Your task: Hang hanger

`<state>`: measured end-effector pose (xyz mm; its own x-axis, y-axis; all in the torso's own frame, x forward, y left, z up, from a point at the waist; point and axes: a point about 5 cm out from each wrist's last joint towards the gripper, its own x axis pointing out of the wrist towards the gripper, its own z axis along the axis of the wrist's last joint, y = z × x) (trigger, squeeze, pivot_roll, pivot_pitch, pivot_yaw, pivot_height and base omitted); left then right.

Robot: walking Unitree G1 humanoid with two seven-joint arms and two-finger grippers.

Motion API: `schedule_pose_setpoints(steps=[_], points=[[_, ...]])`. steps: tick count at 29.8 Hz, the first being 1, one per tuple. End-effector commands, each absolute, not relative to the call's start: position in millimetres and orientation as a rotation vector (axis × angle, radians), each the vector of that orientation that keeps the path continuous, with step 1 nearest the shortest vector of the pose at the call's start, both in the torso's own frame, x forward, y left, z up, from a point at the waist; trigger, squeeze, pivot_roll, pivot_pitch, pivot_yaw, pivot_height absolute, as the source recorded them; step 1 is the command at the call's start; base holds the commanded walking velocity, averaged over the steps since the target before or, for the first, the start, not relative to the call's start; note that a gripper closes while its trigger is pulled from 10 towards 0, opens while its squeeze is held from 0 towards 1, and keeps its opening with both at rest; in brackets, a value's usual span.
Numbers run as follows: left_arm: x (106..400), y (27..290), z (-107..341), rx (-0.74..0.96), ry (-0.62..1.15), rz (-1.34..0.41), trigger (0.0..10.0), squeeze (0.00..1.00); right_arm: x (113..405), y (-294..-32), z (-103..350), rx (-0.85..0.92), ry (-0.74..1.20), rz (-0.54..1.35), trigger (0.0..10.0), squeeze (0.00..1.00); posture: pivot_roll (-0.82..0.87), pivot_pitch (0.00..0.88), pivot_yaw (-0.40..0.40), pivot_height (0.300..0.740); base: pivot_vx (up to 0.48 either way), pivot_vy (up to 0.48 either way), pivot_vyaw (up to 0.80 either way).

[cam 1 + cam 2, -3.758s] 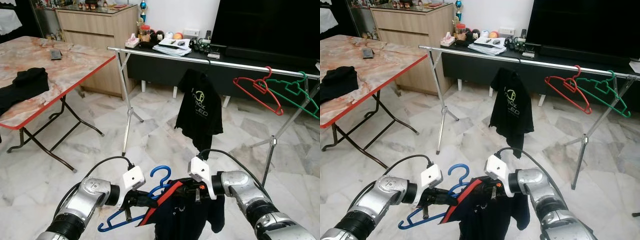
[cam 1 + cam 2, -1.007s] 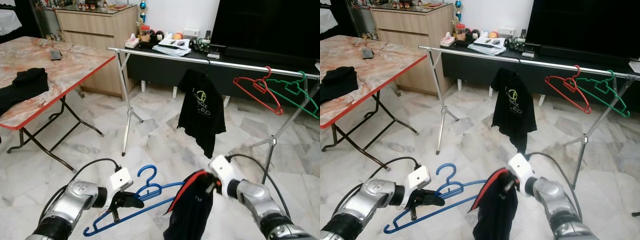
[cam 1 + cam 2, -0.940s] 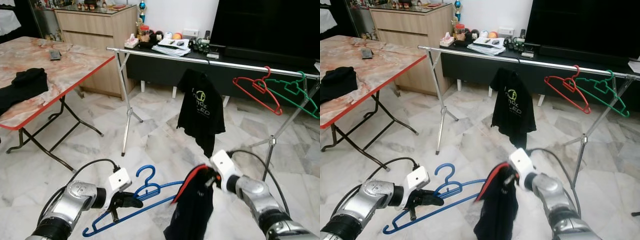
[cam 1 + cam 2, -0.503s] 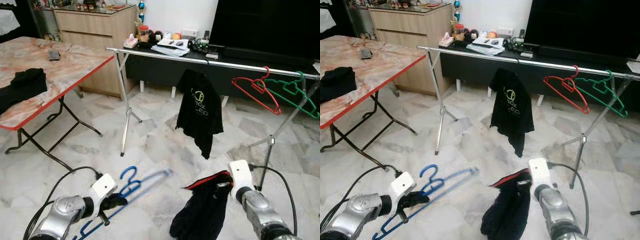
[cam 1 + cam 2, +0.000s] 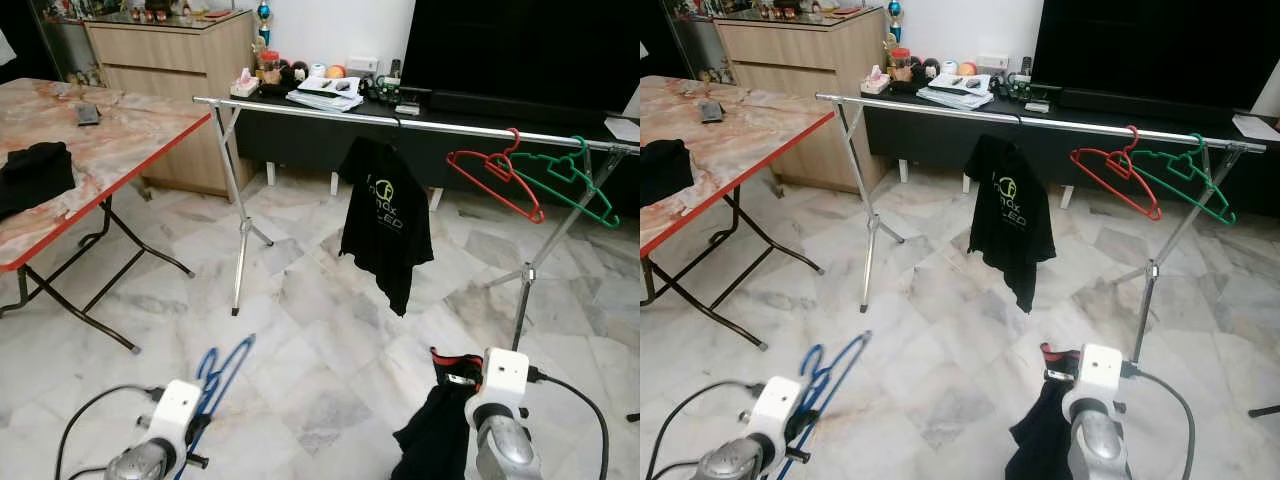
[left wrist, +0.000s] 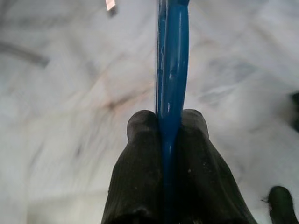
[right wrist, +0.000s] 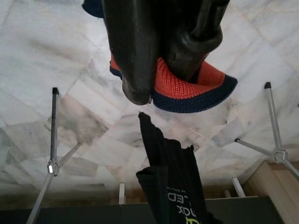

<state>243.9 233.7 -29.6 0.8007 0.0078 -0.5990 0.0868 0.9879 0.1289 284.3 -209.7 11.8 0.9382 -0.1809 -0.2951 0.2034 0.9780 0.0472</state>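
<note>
My left gripper is shut on the bar of a blue plastic hanger, which points forward over the floor at lower left. A dark shirt with a red and navy collar is pinched in my right gripper. That shirt hangs in a bunch at lower right, apart from the hanger. Ahead stands a silver clothes rail with a black printed T-shirt hanging near its middle.
A red hanger and a green hanger hang at the rail's right end. A red-edged marble folding table with a black cloth stands at left. Behind the rail are a wooden cabinet and a dark TV console.
Both arms have dropped low and moved apart. The hanger has swung from lying crosswise to pointing forward, and the shirt hangs lower. The camera has shifted a little.
</note>
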Motion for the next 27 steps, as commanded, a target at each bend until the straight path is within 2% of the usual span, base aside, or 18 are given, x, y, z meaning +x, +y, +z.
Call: schedule_pose_setpoints(steps=[1,5,6,7,8,9,11,17,27], points=[[232,241,-38,0.128,0.681,0.035,10.0,0.00,286,-207,19,0.083,0.237,-0.203,0.0,0.00,0.01,0.015,0.008,0.740,0.000,0.000,0.00],[218,245,-48,0.172,0.752,0.057,10.0,0.00,284,-201,18,0.088,0.230,-0.193,0.0,0.00,0.01,0.008,0.016,0.740,0.000,0.000,0.00],[208,244,-55,0.182,0.789,0.063,10.0,0.00,280,-197,17,0.096,0.221,-0.192,3.8,0.00,0.01,0.002,0.022,0.740,0.000,0.000,0.00],[205,244,-57,0.185,0.799,0.065,10.0,0.00,280,-197,16,0.098,0.219,-0.192,3.8,0.00,0.01,0.002,0.022,0.740,0.000,0.000,0.00],[203,245,-58,0.183,0.805,0.070,10.0,0.00,278,-195,16,0.099,0.219,-0.191,8.4,0.00,0.00,0.000,0.025,0.740,0.000,0.000,0.00],[201,245,-59,0.174,0.814,0.076,10.0,0.00,277,-193,15,0.101,0.221,-0.191,10.0,0.00,0.00,0.000,0.025,0.740,0.000,0.000,0.00],[188,245,-67,0.156,0.866,0.091,10.0,0.00,271,-188,10,0.092,0.229,-0.184,10.0,0.00,0.00,0.000,0.031,0.740,0.000,0.000,0.00],[180,246,-72,0.170,0.907,0.094,10.0,0.00,267,-186,8,0.101,0.232,-0.204,10.0,0.00,-0.01,0.000,0.040,0.740,0.000,0.000,0.00],[167,260,-74,0.152,0.949,0.120,10.0,0.00,265,-178,11,0.100,0.204,-0.194,10.0,0.00,-0.01,0.000,0.037,0.740,0.000,0.477,0.00]])
